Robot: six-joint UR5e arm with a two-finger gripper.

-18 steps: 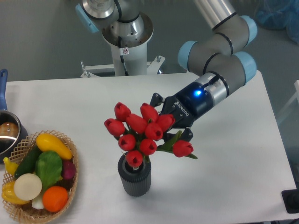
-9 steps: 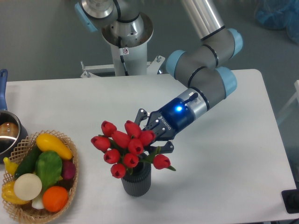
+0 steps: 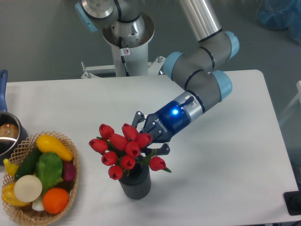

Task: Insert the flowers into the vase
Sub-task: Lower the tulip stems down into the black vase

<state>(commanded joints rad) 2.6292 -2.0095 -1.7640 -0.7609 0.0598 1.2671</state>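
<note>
Surface: white table under a fixed camera, grey floor behind, the arm's pedestal at the far edge.
Vase: dark grey ribbed vase stands upright near the front edge, a little left of the middle.
Flowers: red tulip flowers sit right over the vase mouth, leaning toward the left edge; the stems appear to reach down into the rim, though the buds hide the opening.
Gripper: the gripper comes in from the right, held about level, its fingers spread either side of the bunch's stems; whether they press on the stems I cannot tell.
Basket: wicker basket of coloured fruit and vegetables at the front left corner.
Pot: steel pot with blue handle at the left edge, just behind the basket.
</note>
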